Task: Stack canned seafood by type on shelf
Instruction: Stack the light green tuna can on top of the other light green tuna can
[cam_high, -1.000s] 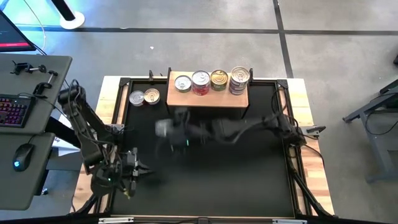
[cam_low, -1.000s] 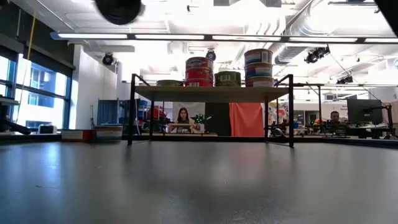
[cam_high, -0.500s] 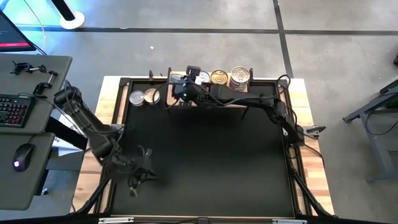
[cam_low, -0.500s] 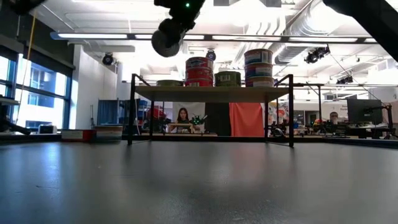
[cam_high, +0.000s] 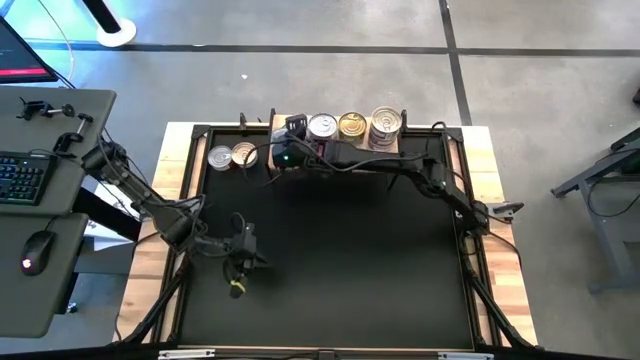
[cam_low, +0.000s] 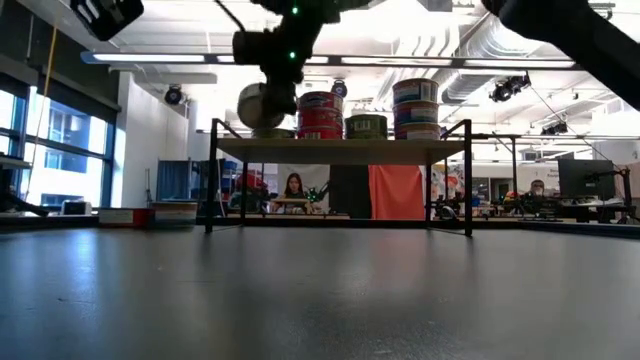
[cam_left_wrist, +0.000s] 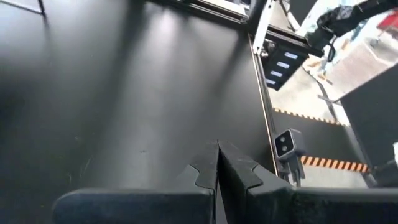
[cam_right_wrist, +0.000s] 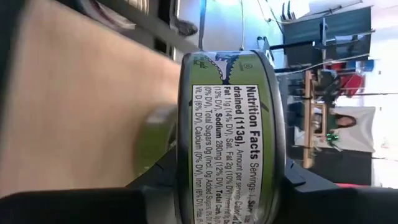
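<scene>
Grey tiled floor (cam_high: 300, 70), ceiling strip lights (cam_low: 400, 60), windows (cam_low: 60, 130).

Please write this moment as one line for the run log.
right gripper: shut on green-label can, above shelf's left end | left gripper: shut, empty, over black mat | two cans beside shelf

1. Shelf (cam_high: 385, 158): light natural wood board, matt, on thin black metal legs.
2. Canned seafood (cam_high: 350, 125) on the shelf, upper centre of the high view: metal tins with shiny silver or gold lids.
3. Green-labelled can (cam_right_wrist: 233, 134): glossy printed paper label, metal rims.
4. Mat (cam_high: 350, 260): black, smooth, with a dull sheen.
5. Left gripper (cam_left_wrist: 217, 163): matt black plastic fingers.
</scene>
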